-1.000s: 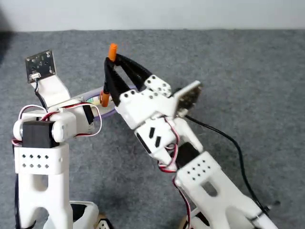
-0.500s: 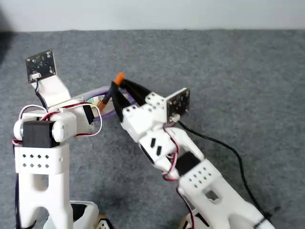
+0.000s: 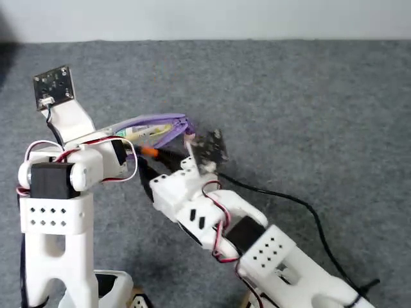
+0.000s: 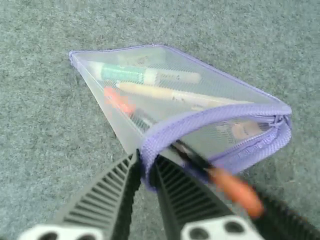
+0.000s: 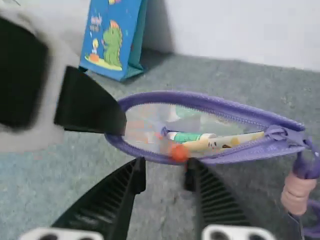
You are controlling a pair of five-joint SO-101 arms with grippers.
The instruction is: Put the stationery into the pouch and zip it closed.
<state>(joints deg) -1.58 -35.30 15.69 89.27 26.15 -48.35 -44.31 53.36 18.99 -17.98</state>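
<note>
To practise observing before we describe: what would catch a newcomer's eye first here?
The left gripper pinches the purple rim of a see-through pouch, propping its mouth open. An orange-tipped pen pokes partway into that mouth, with the right gripper close behind it. Other pens lie inside.

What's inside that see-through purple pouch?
Through the pouch wall: a green-and-white tube, a cream pen, and a black pen with orange ends, halfway in at the mouth. The purple zip band hides whatever lies behind it.
</note>
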